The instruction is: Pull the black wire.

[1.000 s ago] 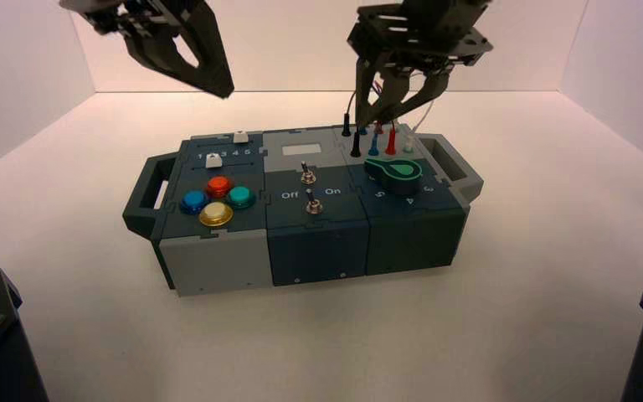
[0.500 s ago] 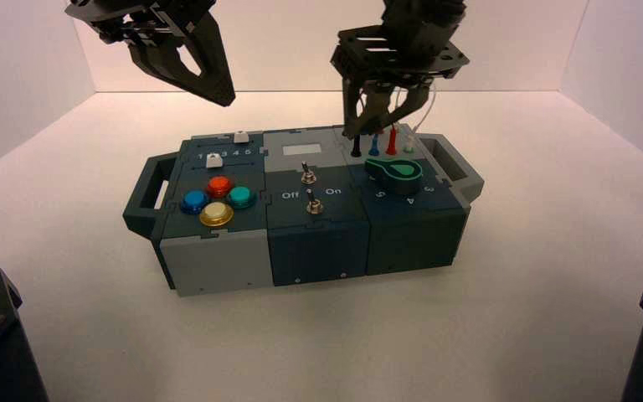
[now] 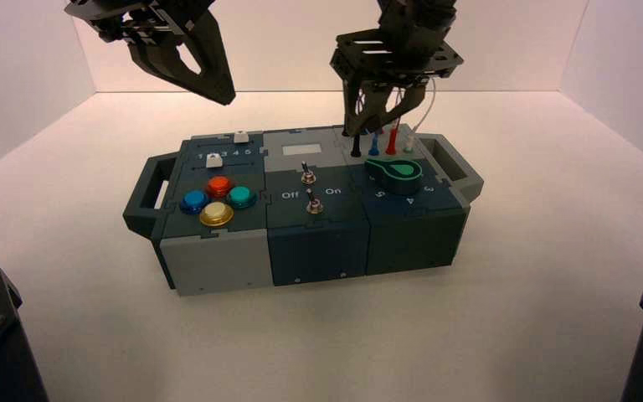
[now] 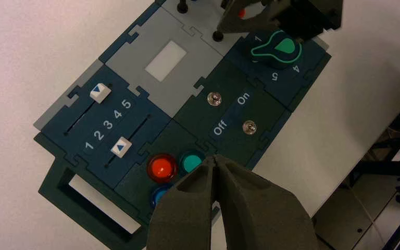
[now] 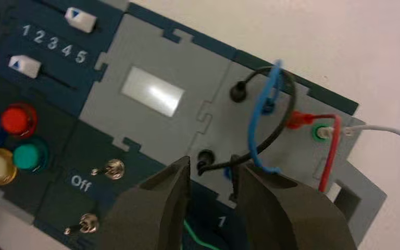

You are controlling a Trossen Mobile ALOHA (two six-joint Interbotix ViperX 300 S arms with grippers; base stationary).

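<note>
Jaws of the right gripper stand apart, hanging over the wire block at the box's far right corner, one finger to each side of the nearer black plug. Between those fingers sits that plug of the black wire, seated in its socket; neither finger touches it as far as the right wrist view shows. From there the dark lead arches away in a loop across the grey panel to its second plug, seated in the socket nearer the box's far edge. Blue wire loops across the black one, and the red wire runs beside them toward the green socket and a thin white wire leading off the box. Nearer the front edge on that side sits the green knob. Mid-box, two toggle switches flank the "Off" and "On" lettering. Left end carries four round buttons, with two sliders behind them. Left gripper hovers high over the box's left end, jaws together, holding nothing.
</note>
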